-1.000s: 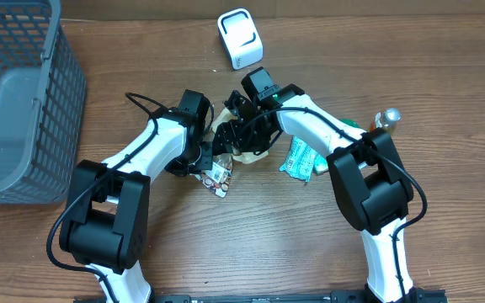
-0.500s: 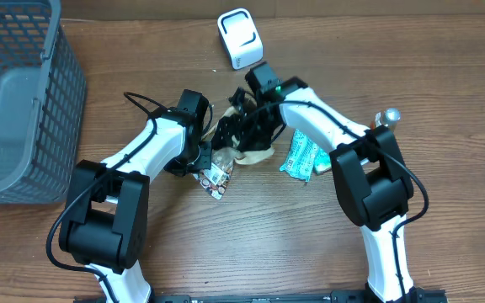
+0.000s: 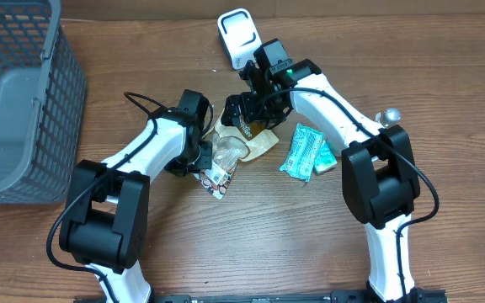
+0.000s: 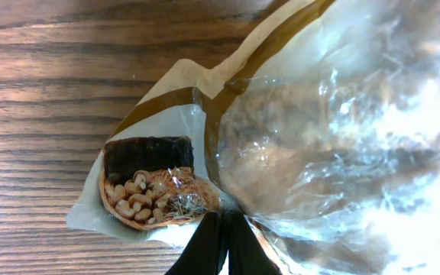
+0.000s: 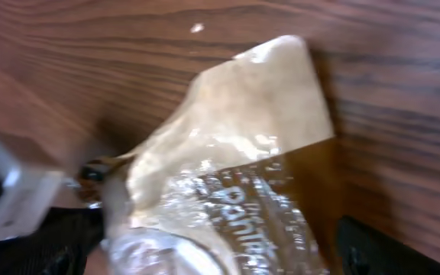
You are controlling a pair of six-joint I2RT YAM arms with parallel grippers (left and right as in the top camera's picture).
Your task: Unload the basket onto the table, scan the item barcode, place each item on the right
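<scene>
The item is a clear and tan snack bag with a nut picture, lying crumpled on the wooden table. My left gripper is shut on the bag's lower edge; in the left wrist view its black fingertips pinch the film together. My right gripper hovers over the bag's far end, open. In the right wrist view the bag fills the space below the gripper, with one dark finger out wide. The white barcode scanner stands at the back.
A grey mesh basket fills the far left. A teal packet lies to the right of the bag, and a small bottle stands beyond the right arm's elbow.
The right gripper has opened wide and drawn back toward the scanner. The bag has settled flatter on the table. The left gripper has stayed shut in place.
</scene>
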